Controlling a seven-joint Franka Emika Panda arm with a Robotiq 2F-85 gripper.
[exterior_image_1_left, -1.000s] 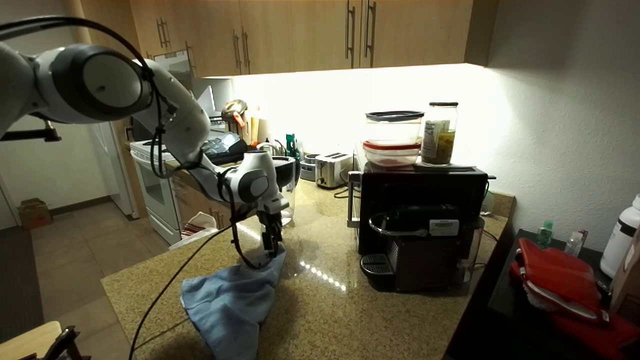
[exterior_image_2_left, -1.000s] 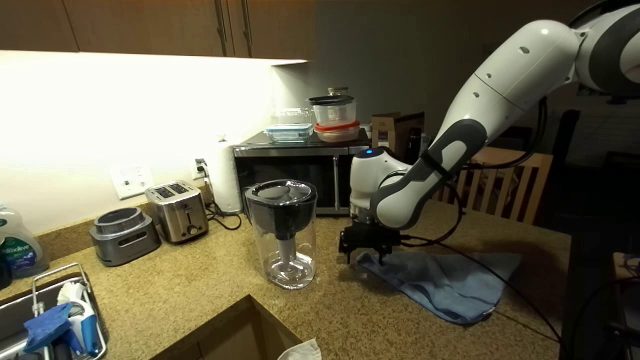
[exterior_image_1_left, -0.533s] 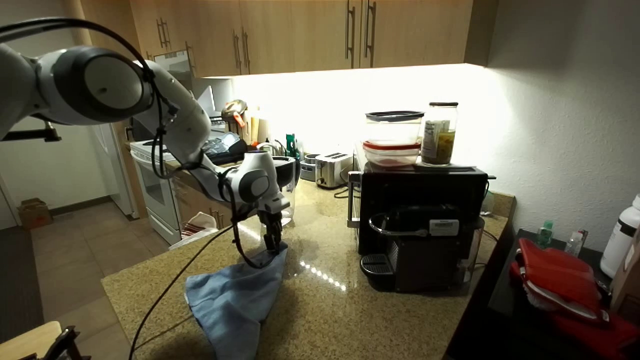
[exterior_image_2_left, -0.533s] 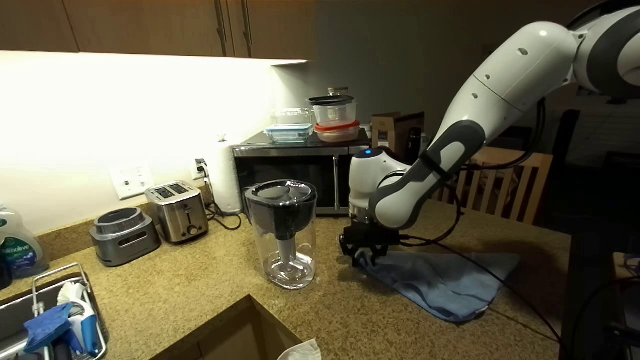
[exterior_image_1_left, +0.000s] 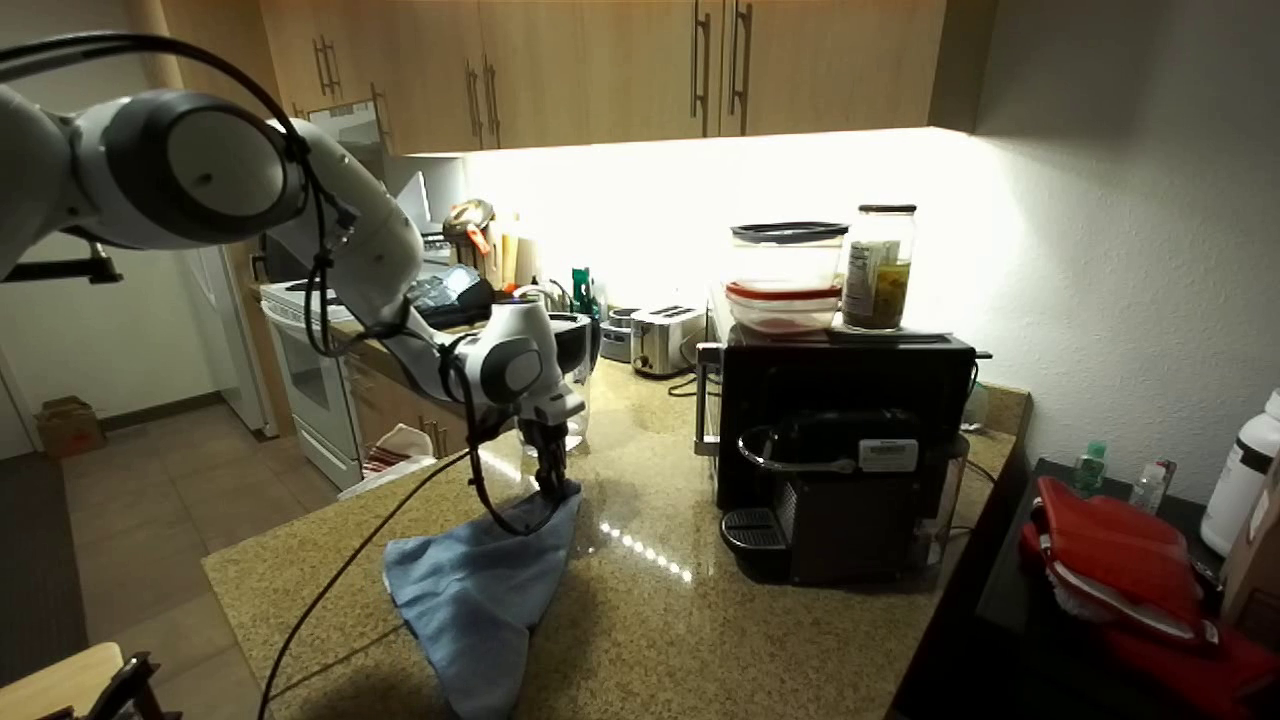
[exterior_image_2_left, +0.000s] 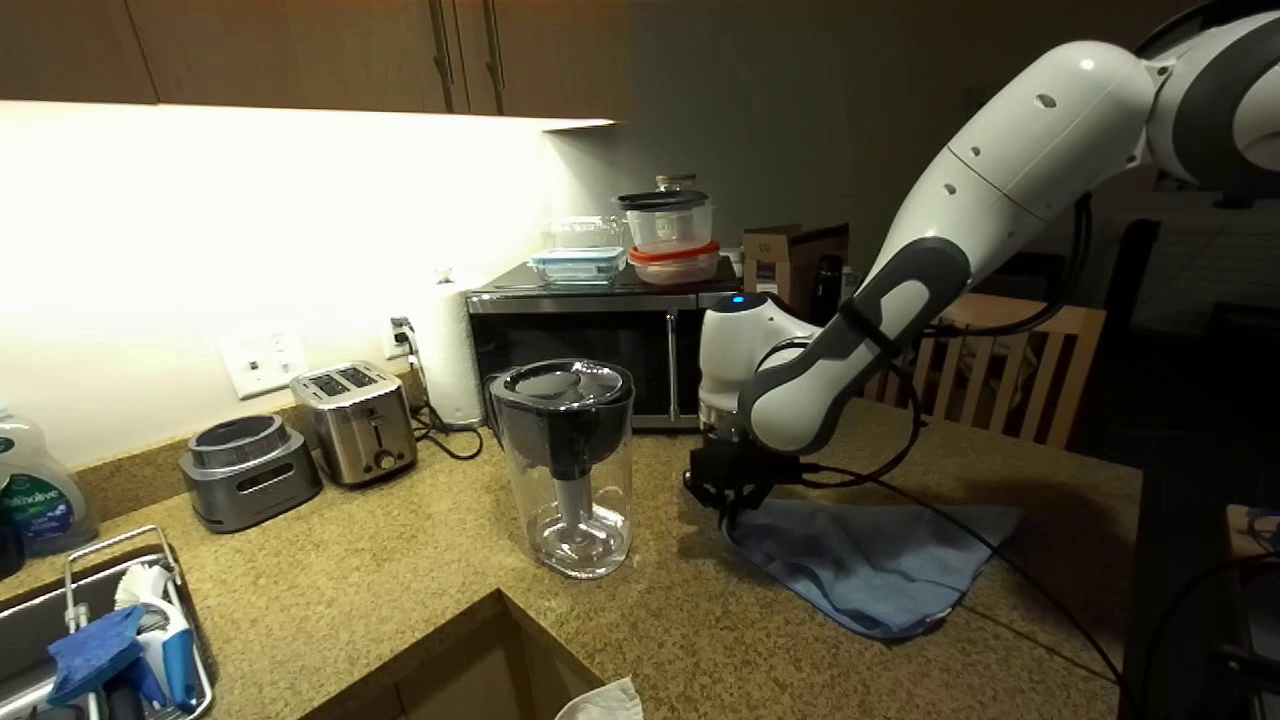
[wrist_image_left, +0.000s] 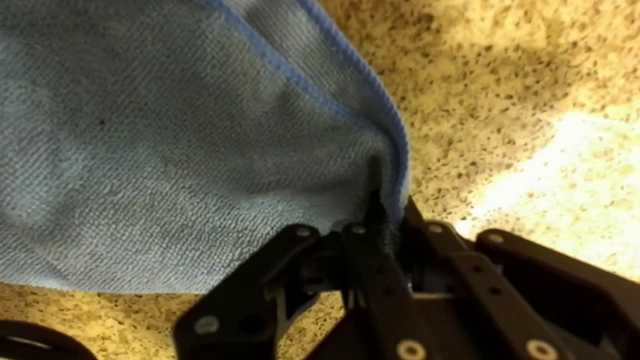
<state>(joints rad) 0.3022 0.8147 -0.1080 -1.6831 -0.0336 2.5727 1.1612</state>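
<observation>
"What's in the gripper (wrist_image_left: 393, 210)?"

"I have its jaws pinched on a hemmed fold of the blue microfiber cloth (wrist_image_left: 175, 150), lower middle of the wrist view."

"And the rest of it?"

"I see it spread on the speckled countertop (exterior_image_2_left: 730, 640), lower right in an exterior view, right of the filter pitcher (exterior_image_2_left: 568, 440)."

Lidded water pitcher (exterior_image_2_left: 563, 465) upright on tabletop (exterior_image_2_left: 420, 560). Steel toaster (exterior_image_2_left: 356, 428) beside gray appliance (exterior_image_2_left: 250, 478). Microwave (exterior_image_2_left: 575, 335) topped by black-lidded container (exterior_image_2_left: 667, 224) stacked on red-lidded container (exterior_image_2_left: 676, 266), glass jar (exterior_image_1_left: 879, 272) beside them. Black coffee machine (exterior_image_1_left: 850, 510) beside microwave.
</observation>
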